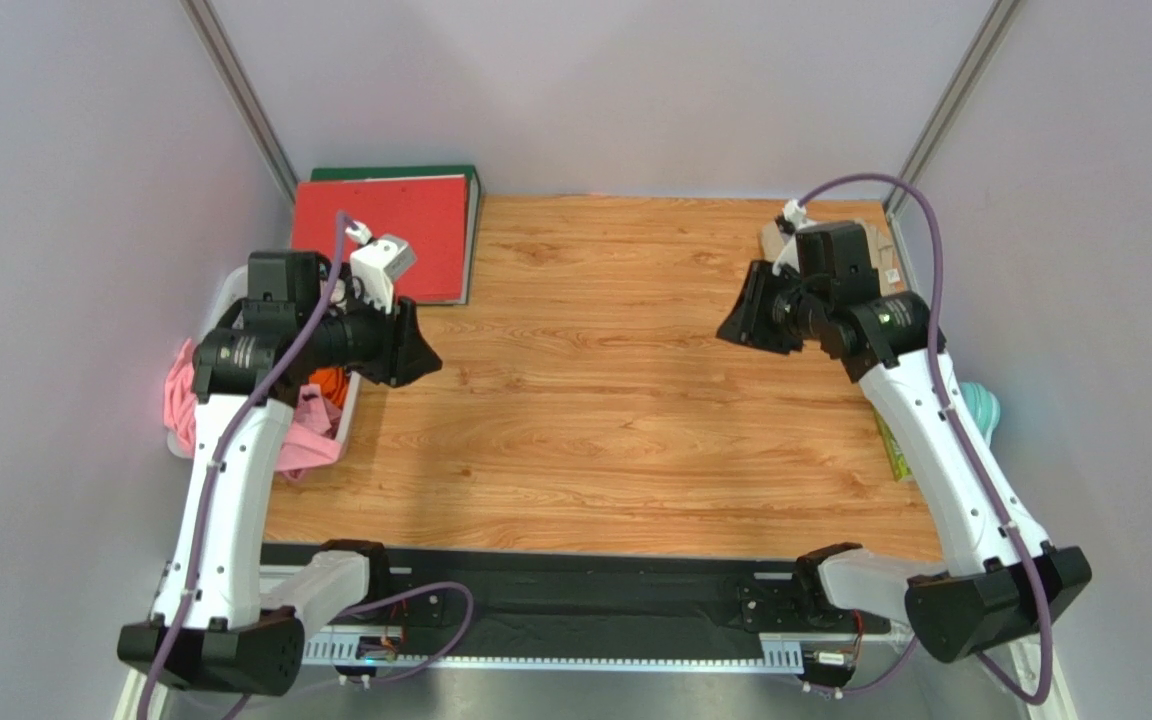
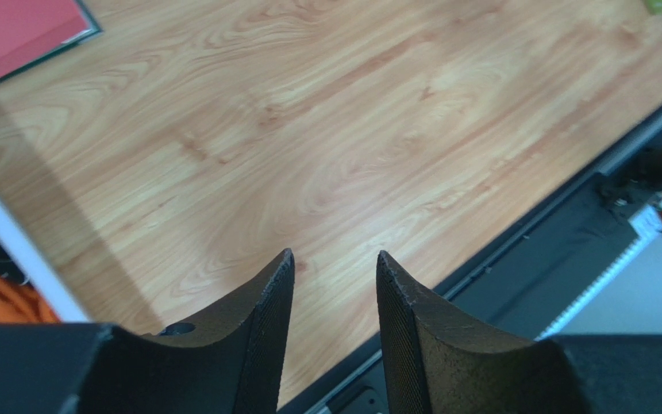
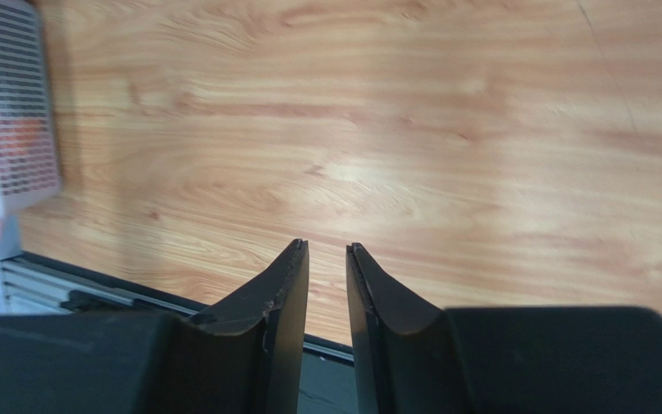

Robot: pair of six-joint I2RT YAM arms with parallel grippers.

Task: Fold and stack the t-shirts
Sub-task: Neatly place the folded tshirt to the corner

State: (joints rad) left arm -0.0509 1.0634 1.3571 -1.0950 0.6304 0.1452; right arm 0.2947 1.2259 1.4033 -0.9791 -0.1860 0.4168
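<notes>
My left jaws stand half open, right jaws barely parted, both empty. That pink t-shirt (image 1: 180,398), I think, is limp: pinch an edge.

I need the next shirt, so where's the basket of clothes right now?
Top view: the basket sits at the table's left edge, beside the left arm, nearer than the red folder.

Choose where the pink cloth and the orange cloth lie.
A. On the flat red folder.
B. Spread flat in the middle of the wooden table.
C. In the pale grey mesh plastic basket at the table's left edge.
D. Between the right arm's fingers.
C: the top view shows the orange cloth inside the pale grey mesh plastic basket and the pink cloth spilling over its side.
</notes>
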